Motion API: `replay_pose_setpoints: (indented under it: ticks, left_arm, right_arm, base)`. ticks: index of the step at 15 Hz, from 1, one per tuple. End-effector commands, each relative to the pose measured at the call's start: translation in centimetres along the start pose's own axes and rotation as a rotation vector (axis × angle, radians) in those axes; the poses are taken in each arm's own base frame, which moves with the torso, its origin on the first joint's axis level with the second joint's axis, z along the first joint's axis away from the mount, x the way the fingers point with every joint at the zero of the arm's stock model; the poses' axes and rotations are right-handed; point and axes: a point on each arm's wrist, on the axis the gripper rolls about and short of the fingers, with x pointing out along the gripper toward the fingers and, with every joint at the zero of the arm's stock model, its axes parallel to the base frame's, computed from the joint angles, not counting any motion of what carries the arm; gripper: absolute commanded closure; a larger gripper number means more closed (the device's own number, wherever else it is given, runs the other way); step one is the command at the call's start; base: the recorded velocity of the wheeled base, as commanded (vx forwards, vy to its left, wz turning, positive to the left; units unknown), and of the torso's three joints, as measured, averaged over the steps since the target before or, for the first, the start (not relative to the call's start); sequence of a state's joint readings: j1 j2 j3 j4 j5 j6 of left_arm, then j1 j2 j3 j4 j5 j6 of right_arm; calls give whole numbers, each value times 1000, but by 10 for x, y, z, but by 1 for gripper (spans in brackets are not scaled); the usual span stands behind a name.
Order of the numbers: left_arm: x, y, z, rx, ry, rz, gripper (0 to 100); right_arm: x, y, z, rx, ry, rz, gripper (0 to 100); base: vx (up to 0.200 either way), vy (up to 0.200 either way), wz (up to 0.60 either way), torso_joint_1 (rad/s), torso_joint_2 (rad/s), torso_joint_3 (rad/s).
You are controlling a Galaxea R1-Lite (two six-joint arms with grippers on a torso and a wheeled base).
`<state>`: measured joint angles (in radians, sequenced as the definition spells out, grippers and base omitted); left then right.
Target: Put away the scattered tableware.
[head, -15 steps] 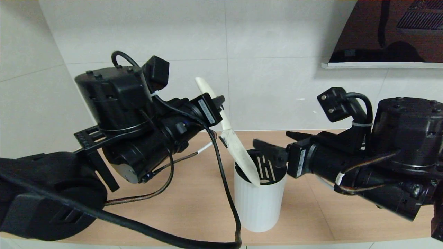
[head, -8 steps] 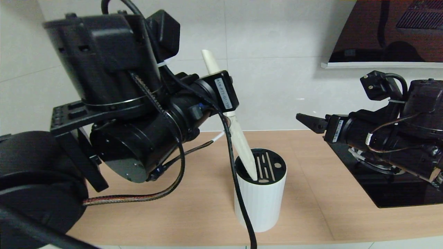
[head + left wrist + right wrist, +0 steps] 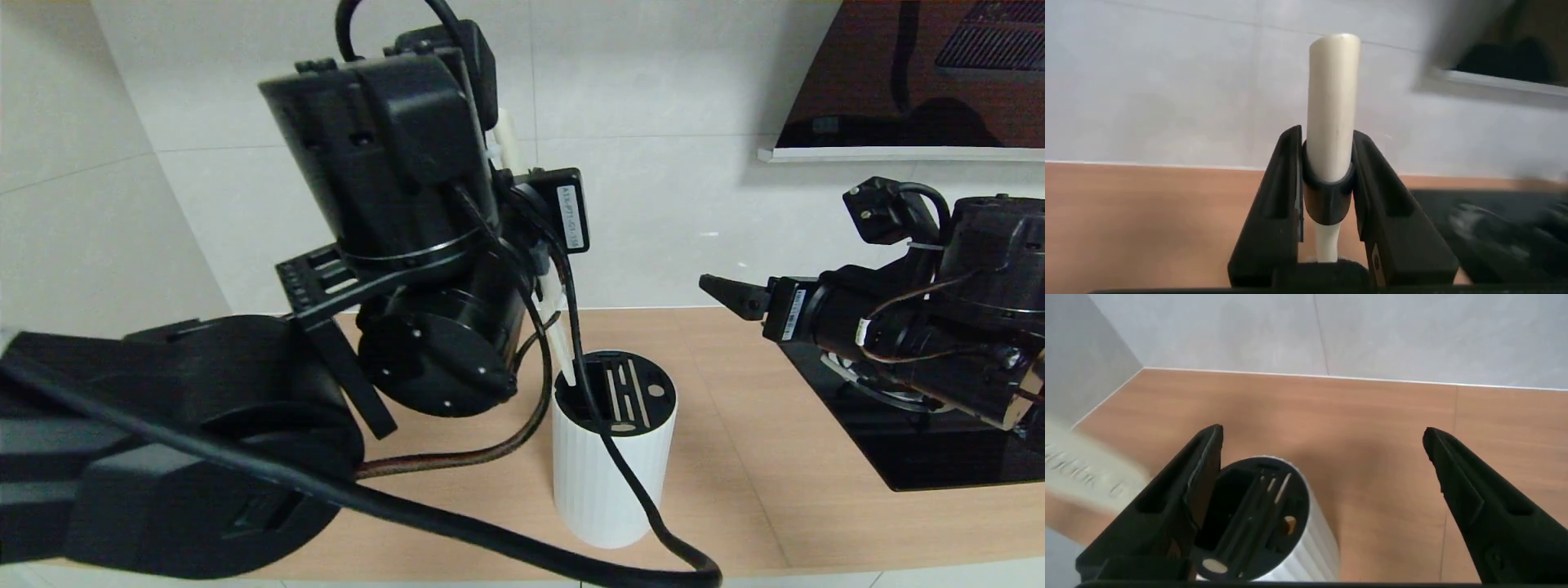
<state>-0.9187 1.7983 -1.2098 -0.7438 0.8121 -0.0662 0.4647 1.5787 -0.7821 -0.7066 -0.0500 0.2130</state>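
**Stock check: knife at the holder, left arm loaded**

Left wrist view. Item one: left gripper [image 3: 1328, 145], clamped on the knife [image 3: 1333, 90]. Its two black fingers press the cream handle from either side, and the rounded butt of the handle stands proud above them. I see the wooden counter [image 3: 1143, 220] behind.

Right wrist view. Item two: right gripper [image 3: 1323, 437], spread wide with nothing between its fingers [image 3: 1196, 486]. It touches nothing. The knife holder [image 3: 1266, 531], a white ribbed cylinder with a black slotted top, stands on the counter beyond the gap. A blurred pale strip at the picture's edge is the knife's blade, I believe.

Head view. The blade slants down from the left gripper, and its tip meets the holder's black top on the side nearest the left arm. I cannot tell how deep it sits. The right gripper is held level, well apart from the holder, above the far left corner of a black cooktop [image 3: 898, 465].
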Motion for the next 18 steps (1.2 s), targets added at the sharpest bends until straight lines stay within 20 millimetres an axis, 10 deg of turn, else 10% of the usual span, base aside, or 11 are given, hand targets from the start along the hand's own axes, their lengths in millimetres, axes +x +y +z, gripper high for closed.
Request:
replay_pose_setpoints:
  ticks: [1,18]
  left_arm:
    - [0,-7,-18,43,26,-8,100]
    - [2,-33,-73,102,-25,-58,100]
  right_arm:
    - [4,-1,-4,-1,15,-4,0]
    - [3,0,-7,-3,18,0,0]
  base:
    - [0,0,0,0,0,0]
    - [0,0,0,0,0,0]
